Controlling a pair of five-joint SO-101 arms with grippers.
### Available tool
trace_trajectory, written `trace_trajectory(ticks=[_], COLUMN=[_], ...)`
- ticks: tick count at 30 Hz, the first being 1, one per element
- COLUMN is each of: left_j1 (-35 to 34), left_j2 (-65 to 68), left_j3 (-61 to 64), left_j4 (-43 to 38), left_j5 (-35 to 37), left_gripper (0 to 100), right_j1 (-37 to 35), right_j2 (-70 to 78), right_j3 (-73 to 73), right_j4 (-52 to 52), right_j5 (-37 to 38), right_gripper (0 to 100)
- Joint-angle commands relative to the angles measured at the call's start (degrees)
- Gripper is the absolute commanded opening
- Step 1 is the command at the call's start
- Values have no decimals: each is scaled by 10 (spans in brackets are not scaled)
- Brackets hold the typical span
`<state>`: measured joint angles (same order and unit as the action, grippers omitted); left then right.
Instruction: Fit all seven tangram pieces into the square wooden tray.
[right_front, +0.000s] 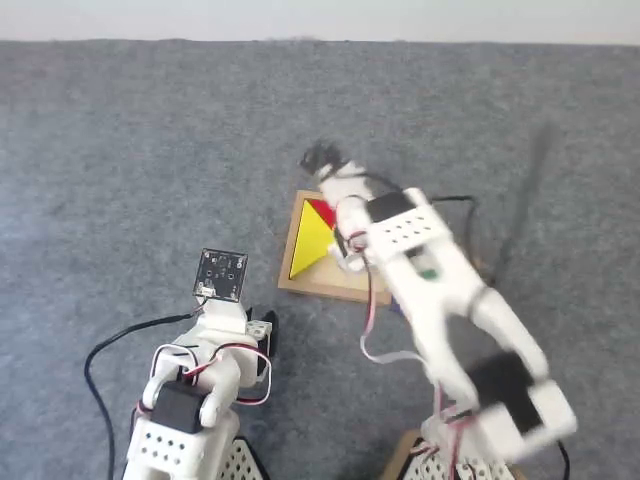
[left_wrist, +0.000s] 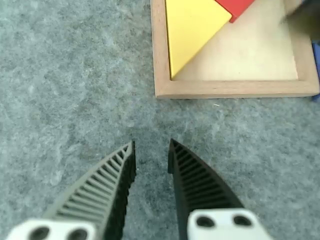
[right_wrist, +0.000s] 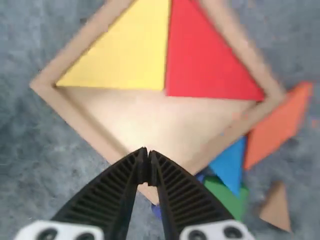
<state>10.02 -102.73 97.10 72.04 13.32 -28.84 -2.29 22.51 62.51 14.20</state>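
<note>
**Two pieces sit in the tray**

Nearest to us, our left gripper (left_wrist: 152, 145) hangs over the grey mat (left_wrist: 60, 75), its fingers a little apart and holding nothing. Next comes the wooden tray (left_wrist: 225, 89). A yellow triangle (right_wrist: 127, 55) and a red triangle (right_wrist: 200, 60) lie in it, touching, and fill half. Our right gripper (right_wrist: 148, 151) hangs over the tray's edge, pinched together on nothing. Just outside lie an orange piece (right_wrist: 277, 125), a blue piece (right_wrist: 230, 162), a green piece (right_wrist: 225, 197) and a tan piece (right_wrist: 276, 207). We think they are light, hard, flat and smooth, so we should pinch one by its thin sides.
</note>
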Motion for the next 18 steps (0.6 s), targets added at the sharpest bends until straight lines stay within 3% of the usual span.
trace_trajectory(ticks=[1, 5, 10, 18], left_j1=[1, 1, 1, 1], left_j2=[-10, -10, -10, -10], left_j3=[-7, -7, -7, -7], left_j4=[1, 1, 1, 1], left_j5=[4, 4, 4, 4], left_gripper=[105, 105, 105, 105], right_j1=[66, 148, 258, 287], right_j2=[-188, -281, -296, -239], right_j3=[47, 133, 200, 216], right_j4=[13, -20, -73, -116], right_j5=[-18, 85, 88, 90], right_gripper=[9, 9, 9, 8])
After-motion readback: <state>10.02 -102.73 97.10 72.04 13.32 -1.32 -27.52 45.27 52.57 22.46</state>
